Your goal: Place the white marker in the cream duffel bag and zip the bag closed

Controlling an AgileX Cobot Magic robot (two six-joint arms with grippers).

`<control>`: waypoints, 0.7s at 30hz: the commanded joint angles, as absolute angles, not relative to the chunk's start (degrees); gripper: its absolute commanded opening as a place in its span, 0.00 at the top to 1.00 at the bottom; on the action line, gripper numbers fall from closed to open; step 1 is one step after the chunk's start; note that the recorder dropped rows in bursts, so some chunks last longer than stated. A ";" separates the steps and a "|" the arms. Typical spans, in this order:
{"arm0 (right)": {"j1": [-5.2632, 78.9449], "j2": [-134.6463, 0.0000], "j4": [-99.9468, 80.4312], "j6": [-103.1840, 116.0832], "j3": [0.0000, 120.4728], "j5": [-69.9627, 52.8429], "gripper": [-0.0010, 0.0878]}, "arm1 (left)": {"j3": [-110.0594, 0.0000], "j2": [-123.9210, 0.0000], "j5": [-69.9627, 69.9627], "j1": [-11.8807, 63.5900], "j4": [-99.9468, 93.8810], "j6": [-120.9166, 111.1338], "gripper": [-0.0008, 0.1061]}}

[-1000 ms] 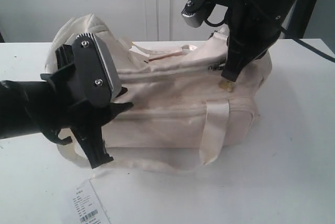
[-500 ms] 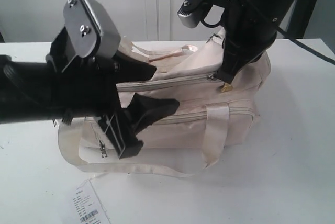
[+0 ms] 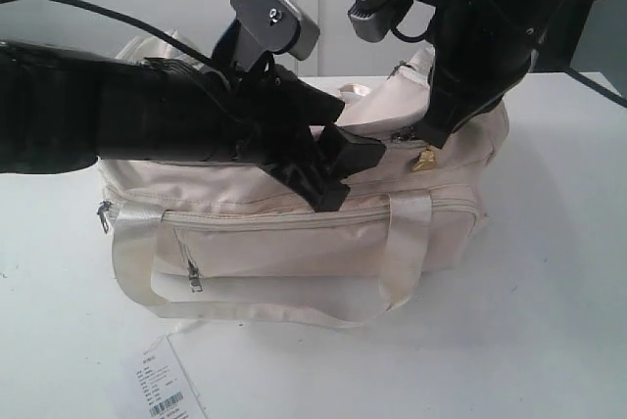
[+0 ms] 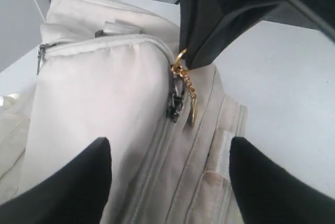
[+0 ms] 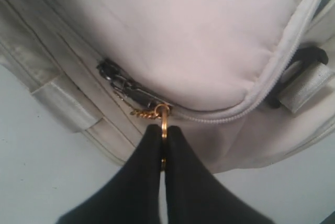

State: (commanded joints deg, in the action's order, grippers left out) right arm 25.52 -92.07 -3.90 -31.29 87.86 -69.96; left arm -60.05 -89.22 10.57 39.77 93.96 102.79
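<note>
R gripper (image 5: 163,131) clamps gold zip ring (image 5: 164,113) of cream duffel bag (image 5: 183,35) (L gripper (image 4: 167,145) wide).

The left arm (image 3: 98,125) hides part of the cream duffel bag (image 3: 294,243).

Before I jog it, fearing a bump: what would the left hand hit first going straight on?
Likely the cream duffel bag near its zipper, before the right hand pinching the gold ring; depth unclear.
</note>
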 joint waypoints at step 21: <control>25.52 -92.07 -0.43 -33.22 87.86 -68.21 0.99 | -60.14 -91.88 4.57 39.00 92.44 107.97 0.99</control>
State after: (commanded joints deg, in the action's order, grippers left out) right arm 25.52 -92.07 -0.43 -33.22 87.86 -68.21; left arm -60.14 -91.88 4.57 39.00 92.44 107.97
